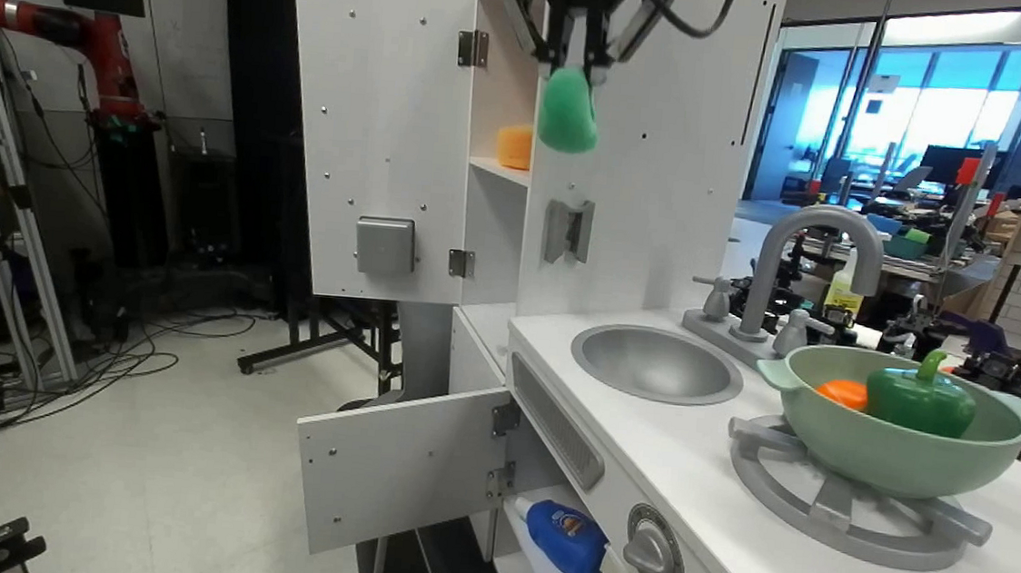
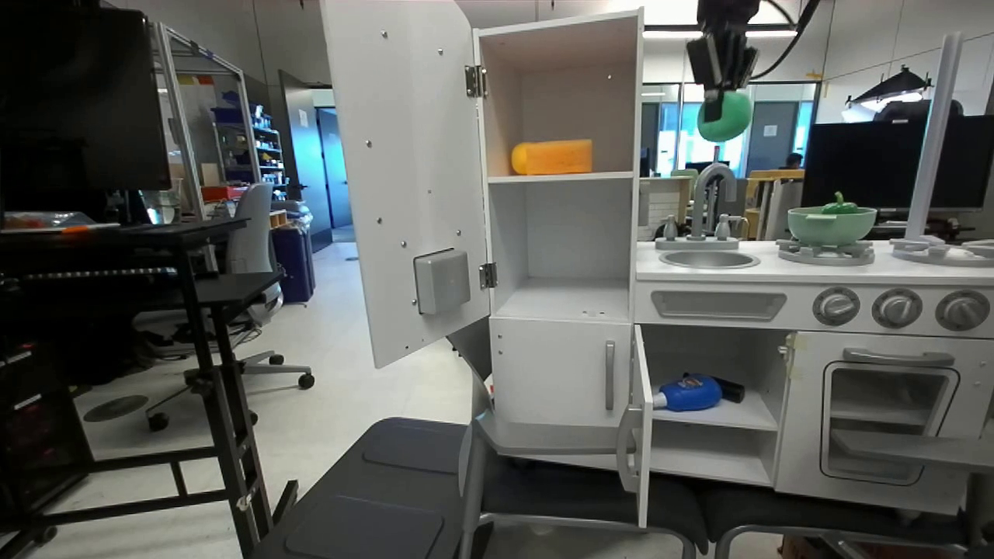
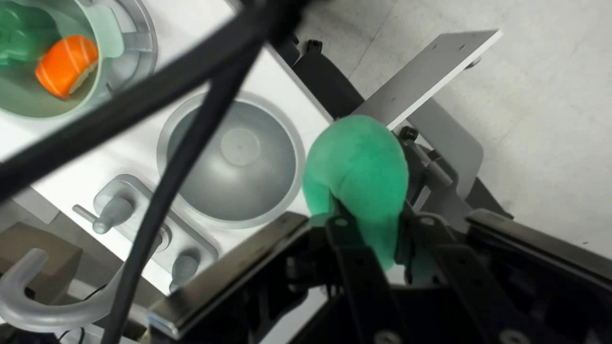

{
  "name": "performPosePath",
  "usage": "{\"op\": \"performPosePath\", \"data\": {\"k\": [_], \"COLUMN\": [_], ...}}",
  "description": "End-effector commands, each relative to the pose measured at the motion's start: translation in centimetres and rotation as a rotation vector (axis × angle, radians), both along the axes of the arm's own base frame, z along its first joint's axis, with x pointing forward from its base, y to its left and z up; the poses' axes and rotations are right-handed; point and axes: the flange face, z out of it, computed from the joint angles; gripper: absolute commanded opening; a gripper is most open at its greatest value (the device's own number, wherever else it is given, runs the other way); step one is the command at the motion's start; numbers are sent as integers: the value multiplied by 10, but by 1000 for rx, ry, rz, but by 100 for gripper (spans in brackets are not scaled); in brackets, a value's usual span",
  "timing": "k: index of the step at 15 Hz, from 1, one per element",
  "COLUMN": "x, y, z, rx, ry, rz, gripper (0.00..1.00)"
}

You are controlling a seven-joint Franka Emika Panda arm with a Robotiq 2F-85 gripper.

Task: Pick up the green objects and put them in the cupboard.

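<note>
Green object (image 1: 568,115) gripped in tool (image 1: 574,69), bulk hanging below jaws (parted only by its thickness).

Windows (image 1: 938,120) glaring blue-white; wrist-view cables (image 3: 119,111) blurred

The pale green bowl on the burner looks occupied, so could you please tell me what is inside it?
The bowl holds a green bell pepper and a striped orange piece; whatever lies directly beneath them is covered.
</note>
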Motion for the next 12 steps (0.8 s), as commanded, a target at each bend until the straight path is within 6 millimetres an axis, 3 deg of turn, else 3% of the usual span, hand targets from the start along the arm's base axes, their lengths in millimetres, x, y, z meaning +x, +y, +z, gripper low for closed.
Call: {"op": "performPosePath", "data": {"k": [1,2,6,12], "x": [-54,-65,-103,-152], "y": [31,49,147,294], "z": [39,50,38,-44], "rx": [68,80,104,15], "ry": [55,61,96,74], "rz": [137,172,301,426], "gripper": [5,5,5,5]}}
